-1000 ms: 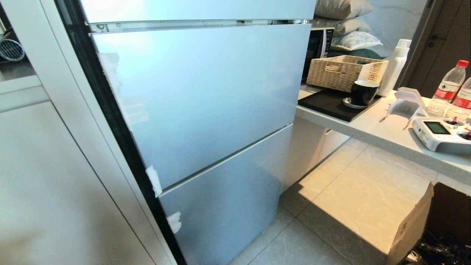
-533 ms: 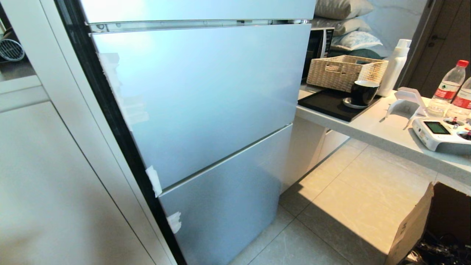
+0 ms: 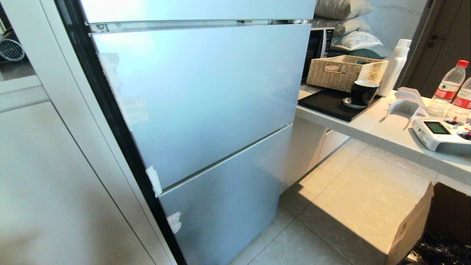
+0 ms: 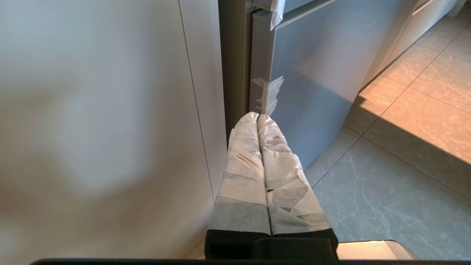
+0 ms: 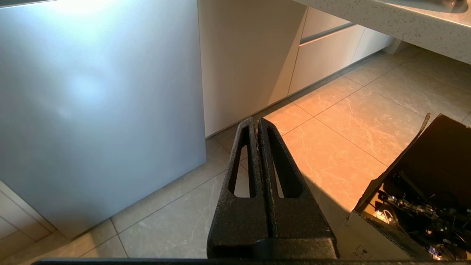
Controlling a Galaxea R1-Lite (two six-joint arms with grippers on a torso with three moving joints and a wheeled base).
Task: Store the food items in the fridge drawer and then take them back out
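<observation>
I've got the fridge (image 3: 206, 110) fully shut, a wicker basket (image 3: 346, 71) on the tabletop (image 3: 386, 134); left claw (image 4: 257, 117) and right claw (image 5: 257, 123) both pressed closed, empty, above open floor (image 5: 331, 154).

fridge (image 3: 206, 99): silver-blue | basket (image 3: 346, 71): beige woven | cup (image 3: 363, 92): black

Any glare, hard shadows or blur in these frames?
Head view: soft sheen on the fridge doors; sunlit patch on the floor with a hard shadow edge. Left wrist view: the cabinet panel is a blurred smear; the shut left gripper is sharp. Right wrist view: bright glare at the fridge's top; warm sun on the tiles beyond the shut right gripper.
</observation>
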